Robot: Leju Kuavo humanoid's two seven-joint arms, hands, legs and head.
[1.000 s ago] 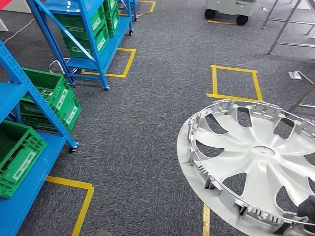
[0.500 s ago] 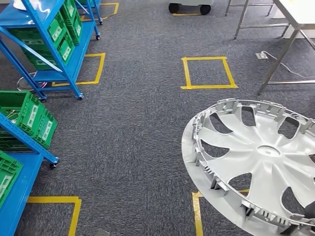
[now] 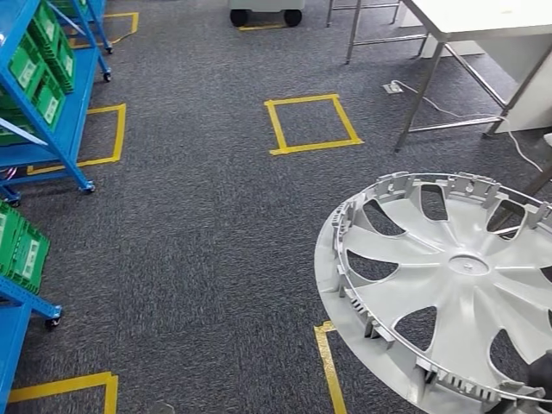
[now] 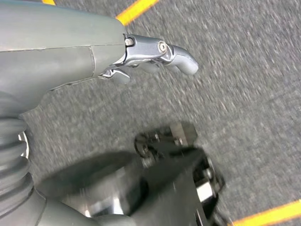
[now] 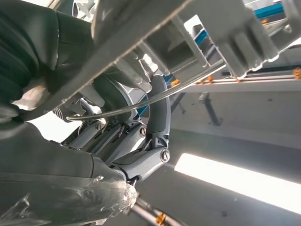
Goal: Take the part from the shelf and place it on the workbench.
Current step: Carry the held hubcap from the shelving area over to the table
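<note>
A silver wheel cover [image 3: 449, 285] rides at four o'clock in the head view, inner side up and tilted above the grey carpet [image 3: 208, 224], its near rim gripped by the robot's right hand [image 5: 117, 141], whose fingers [image 5: 158, 113] curl around the edge. The left hand [image 4: 106, 52] hangs over the carpet, fingers spread and holding nothing. A white worktop [image 3: 481, 17] on steel legs stands at one o'clock; blue shelves [image 3: 62, 103] with green crates [image 3: 26, 250] line nine to eleven o'clock, and yellow tape squares [image 3: 312, 125] mark the floor.
</note>
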